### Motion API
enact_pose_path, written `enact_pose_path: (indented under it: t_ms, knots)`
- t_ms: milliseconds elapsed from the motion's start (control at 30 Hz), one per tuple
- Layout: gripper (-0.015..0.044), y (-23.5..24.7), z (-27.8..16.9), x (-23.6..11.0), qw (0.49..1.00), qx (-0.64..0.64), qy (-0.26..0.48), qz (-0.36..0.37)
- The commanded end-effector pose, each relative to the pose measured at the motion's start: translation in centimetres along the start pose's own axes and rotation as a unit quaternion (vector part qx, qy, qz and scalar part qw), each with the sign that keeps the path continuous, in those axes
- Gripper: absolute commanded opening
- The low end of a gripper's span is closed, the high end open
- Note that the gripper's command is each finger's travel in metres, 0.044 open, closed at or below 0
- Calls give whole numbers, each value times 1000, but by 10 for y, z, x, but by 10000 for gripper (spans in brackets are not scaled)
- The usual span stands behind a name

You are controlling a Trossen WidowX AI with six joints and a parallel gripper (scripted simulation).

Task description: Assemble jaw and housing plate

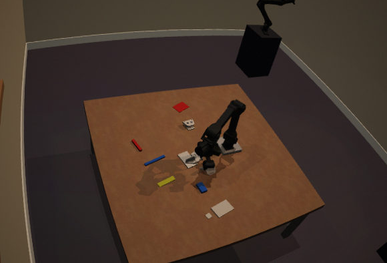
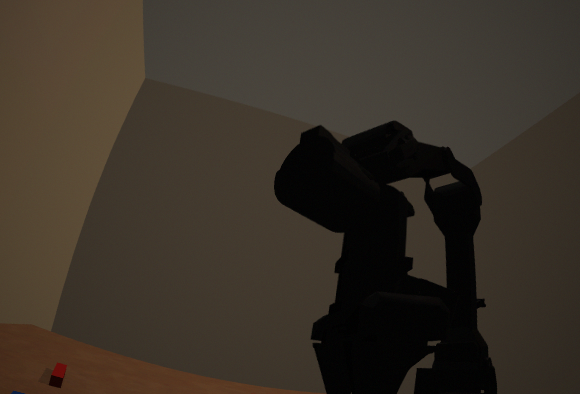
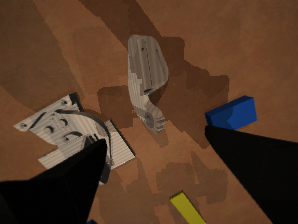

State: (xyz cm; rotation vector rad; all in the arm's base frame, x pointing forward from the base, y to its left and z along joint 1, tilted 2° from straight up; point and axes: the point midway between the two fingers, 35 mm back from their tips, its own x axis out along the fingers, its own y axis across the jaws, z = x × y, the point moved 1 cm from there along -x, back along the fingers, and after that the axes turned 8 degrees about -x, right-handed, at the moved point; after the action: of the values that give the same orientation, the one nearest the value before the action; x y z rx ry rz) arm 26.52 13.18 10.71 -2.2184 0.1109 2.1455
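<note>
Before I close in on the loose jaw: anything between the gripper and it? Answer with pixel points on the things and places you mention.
Nothing visible. In the wrist view the open gripper (image 3: 156, 136) has only table between its fingertips and the loose jaw piece (image 3: 147, 65). The blue block (image 3: 232, 114) sits off to one side, by one fingertip; the base plate with the mounted jaw (image 3: 122, 145) is partly behind the other.

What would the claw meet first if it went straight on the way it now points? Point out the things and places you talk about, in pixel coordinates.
Probably the loose grey jaw (image 3: 147, 67), ahead between the open claw's (image 3: 156, 135) fingers; depth is unclear, so bare tabletop is possible.

Grey toothed piece (image 1: 210, 171) (image 3: 147, 67) lies near pale base (image 1: 183, 156) (image 3: 122, 147); housing plate (image 1: 189, 125) well apart.
</note>
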Motion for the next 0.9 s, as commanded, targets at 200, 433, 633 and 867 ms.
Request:
enact_pose_path:
  t_ms: [200, 433, 633, 867]
  knots:
    - [440, 0, -1, 16, 1000, -2, 0, 2]
    - [440, 0, -1, 27, 1000, -2, -1, 3]
    - [440, 0, -1, 37, 1000, -2, -1, 3]
    - [440, 1, 0, 48, 1000, -2, -1, 3]
